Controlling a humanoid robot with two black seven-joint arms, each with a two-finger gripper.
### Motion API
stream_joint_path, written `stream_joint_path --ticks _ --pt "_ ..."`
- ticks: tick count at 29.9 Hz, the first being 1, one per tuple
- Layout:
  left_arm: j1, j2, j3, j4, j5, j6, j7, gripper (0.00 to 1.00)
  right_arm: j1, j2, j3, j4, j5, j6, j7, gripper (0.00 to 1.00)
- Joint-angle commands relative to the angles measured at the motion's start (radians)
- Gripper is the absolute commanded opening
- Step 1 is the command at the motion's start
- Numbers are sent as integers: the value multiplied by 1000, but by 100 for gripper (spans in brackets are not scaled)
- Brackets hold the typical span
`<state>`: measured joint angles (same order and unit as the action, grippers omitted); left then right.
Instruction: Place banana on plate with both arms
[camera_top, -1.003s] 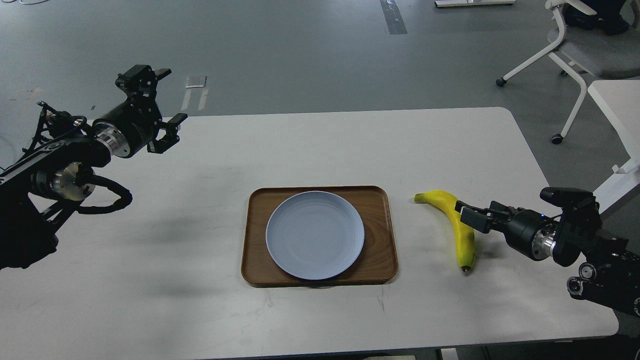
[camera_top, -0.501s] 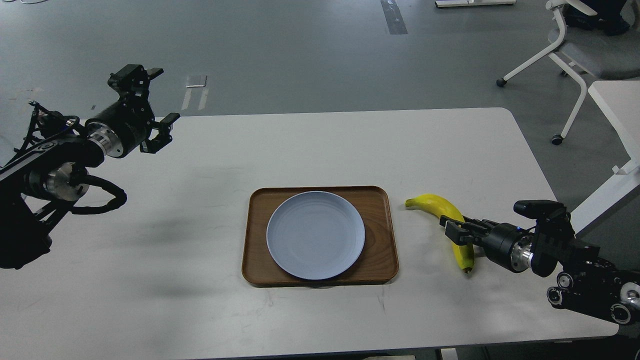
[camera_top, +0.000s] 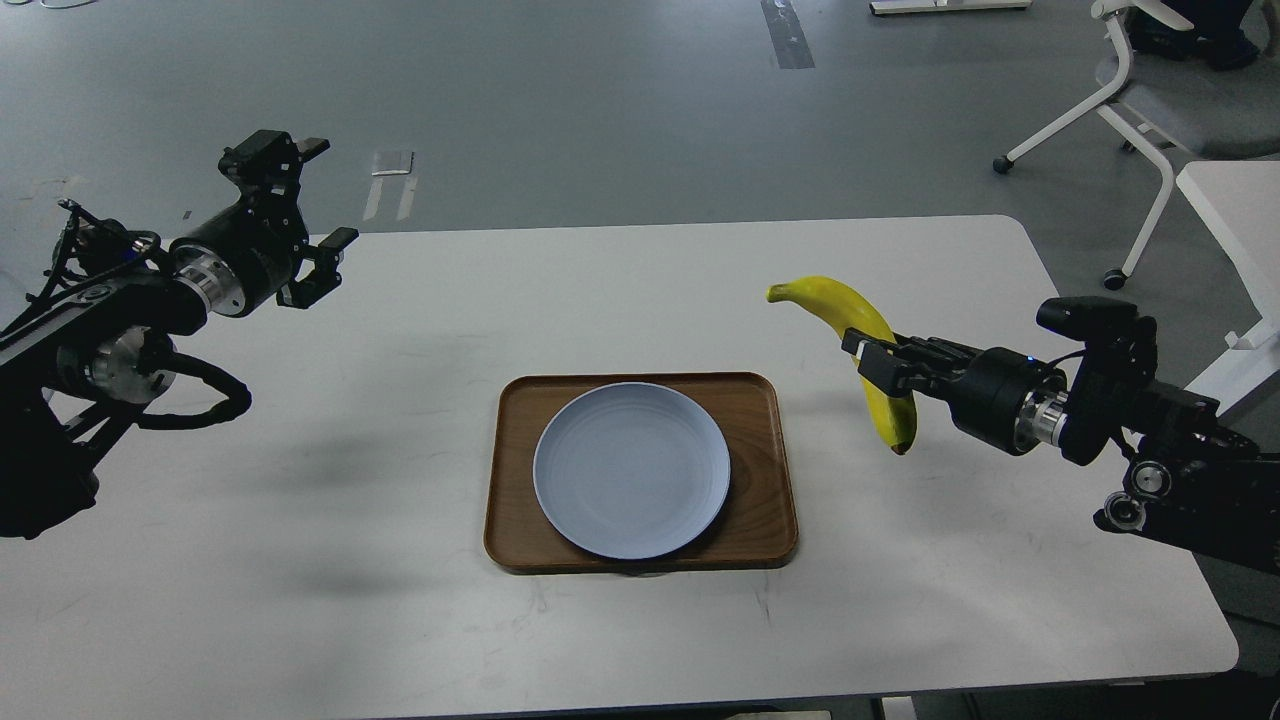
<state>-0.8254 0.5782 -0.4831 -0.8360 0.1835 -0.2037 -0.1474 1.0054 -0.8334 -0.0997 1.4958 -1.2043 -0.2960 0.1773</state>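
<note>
The yellow banana (camera_top: 846, 318) hangs in the air above the table, right of the tray, its dark tip pointing down. My right gripper (camera_top: 872, 364) is shut on the banana's middle and holds it lifted. The pale blue-grey plate (camera_top: 631, 469) lies on a brown wooden tray (camera_top: 760, 400) at the table's centre and has nothing on it. My left gripper (camera_top: 318, 210) is open and empty, raised over the table's far left corner, well away from plate and banana.
The white table (camera_top: 400, 330) carries only the tray and plate. A white office chair (camera_top: 1150, 90) and a second white table's edge (camera_top: 1235, 230) stand at the right beyond the table.
My right gripper has closed on the banana and lifted it up off the table. The left arm has drawn back slightly to the left.
</note>
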Motion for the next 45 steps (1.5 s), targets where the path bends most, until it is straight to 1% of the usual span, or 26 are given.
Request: stream_joint_path --ticks 1,4,7,8,14,15,18,24,25,26,27,28,29,30,31,33,34,41,42,45 --pt "0 0 0 0 1 1 0 98 61 55 -9 44 -14 21 2 0" --pt "0 2 0 0 1 1 0 98 100 132 -55 31 -20 44 1 0" --pt "0 2 0 0 1 7 0 98 134 213 -164 -12 -23 46 -7 0" --pt "0 2 0 0 1 12 0 98 133 261 -196 -44 -21 44 -10 0" --pt "0 2 0 0 1 17 0 98 96 407 -226 -218 -21 41 -10 0" --pt "0 2 0 0 1 17 0 98 96 407 -226 -218 -21 41 -10 0" --pt "2 6 0 0 1 17 0 98 94 456 -227 -264 -21 38 -10 0" --pt "6 23 0 -5 -1 20 0 98 75 507 -227 -273 -21 34 -12 0" --pt "8 25 0 -6 -1 20 0 98 73 513 -227 -276 -21 32 -13 9" --pt "8 28 0 -6 -1 20 0 98 70 514 -227 -279 -21 32 -13 15" --pt "8 29 0 -6 -1 20 0 98 68 513 -227 -281 -21 32 -12 20" --pt "8 29 0 -6 -1 20 0 98 68 514 -227 -281 -21 32 -13 27" --pt "8 29 0 -6 -1 20 0 98 68 514 -227 -282 -21 32 -13 52" --pt "6 31 0 -6 -1 20 0 98 68 513 -227 -282 -21 31 -12 62" --pt "8 31 0 -6 -1 20 0 98 67 513 -227 -284 -20 29 -13 67" --pt "8 31 0 -6 1 20 -1 98 65 514 -224 -284 -18 28 -12 89" --pt "8 31 0 -6 1 20 -1 98 65 513 -224 -285 -18 26 -12 96" --pt "8 29 0 -6 1 20 -1 98 53 507 -207 -302 -6 20 -13 97" --pt "8 29 0 -6 1 18 0 98 53 504 -197 -302 -3 17 -13 99" --pt "8 29 0 -6 -1 18 -1 98 53 488 -112 -307 56 6 -13 100"
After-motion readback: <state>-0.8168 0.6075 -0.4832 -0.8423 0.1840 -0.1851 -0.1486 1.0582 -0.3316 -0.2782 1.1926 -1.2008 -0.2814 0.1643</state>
